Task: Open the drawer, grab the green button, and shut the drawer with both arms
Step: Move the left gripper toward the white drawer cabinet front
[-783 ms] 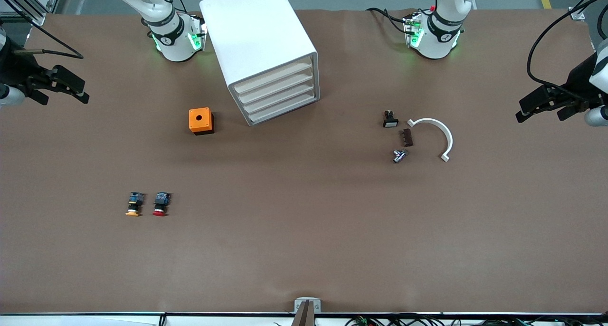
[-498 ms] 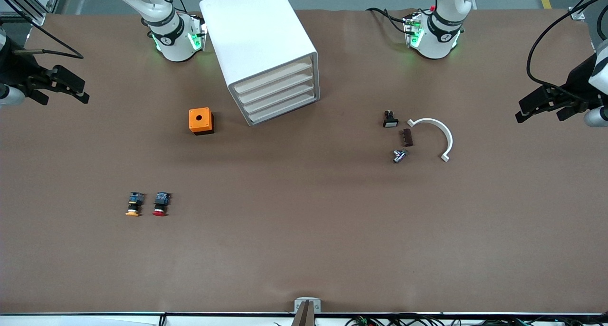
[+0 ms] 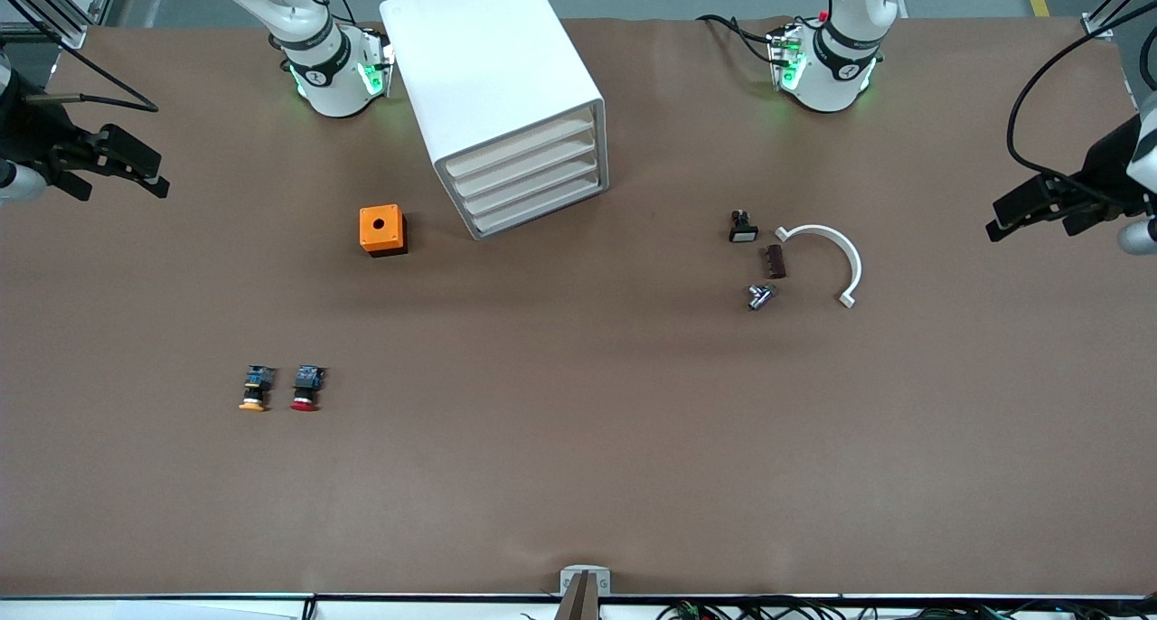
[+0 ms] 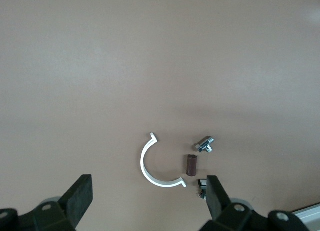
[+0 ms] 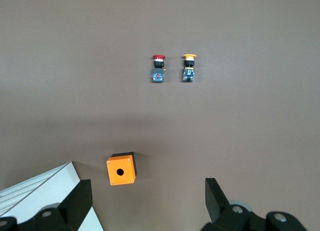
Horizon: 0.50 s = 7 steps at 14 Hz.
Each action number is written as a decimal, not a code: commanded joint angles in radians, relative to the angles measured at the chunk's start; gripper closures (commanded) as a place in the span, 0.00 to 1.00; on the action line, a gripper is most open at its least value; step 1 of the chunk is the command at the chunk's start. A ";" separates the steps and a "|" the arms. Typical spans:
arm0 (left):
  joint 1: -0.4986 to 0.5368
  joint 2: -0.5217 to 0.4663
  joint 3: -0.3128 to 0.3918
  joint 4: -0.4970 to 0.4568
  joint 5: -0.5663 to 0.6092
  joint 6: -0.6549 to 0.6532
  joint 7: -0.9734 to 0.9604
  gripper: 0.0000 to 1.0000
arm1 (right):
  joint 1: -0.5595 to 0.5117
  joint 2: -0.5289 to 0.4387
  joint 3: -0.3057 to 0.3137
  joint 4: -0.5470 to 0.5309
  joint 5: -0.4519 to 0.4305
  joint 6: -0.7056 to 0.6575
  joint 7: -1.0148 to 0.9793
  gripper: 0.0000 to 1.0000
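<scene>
Pale beige fronts mark four stacked drawers (image 3: 529, 179), all shut, in a white cabinet (image 3: 493, 87) set between the two arm bases. The green button cannot be seen; red-capped (image 3: 306, 389) and yellow-capped (image 3: 257, 389) buttons lie side by side nearer the front camera. The cabinet is well apart from both grippers. The right gripper (image 3: 136, 170) is held over the table's right-arm end, fingers apart. The left gripper (image 3: 1030, 209) is held over the left-arm end, fingers apart.

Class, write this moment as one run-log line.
drawers: all shut | green button: not visible | left gripper: open, over table end, empty | right gripper: open, over table end, empty
</scene>
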 commanded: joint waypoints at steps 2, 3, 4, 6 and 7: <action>-0.004 0.096 -0.008 0.012 0.020 -0.005 -0.007 0.00 | 0.000 -0.028 -0.001 -0.025 0.013 0.010 0.011 0.00; -0.010 0.121 -0.009 0.011 0.020 -0.005 -0.007 0.00 | 0.000 -0.028 -0.001 -0.025 0.013 0.010 0.011 0.00; -0.015 0.145 -0.014 0.011 0.021 -0.005 -0.008 0.00 | 0.000 -0.028 -0.002 -0.025 0.013 0.010 0.011 0.00; -0.038 0.190 -0.014 0.011 0.021 -0.005 -0.008 0.00 | 0.000 -0.028 -0.002 -0.025 0.013 0.010 0.008 0.00; -0.048 0.205 -0.014 0.011 0.021 -0.005 -0.008 0.00 | 0.000 -0.028 -0.002 -0.025 0.013 0.011 0.008 0.00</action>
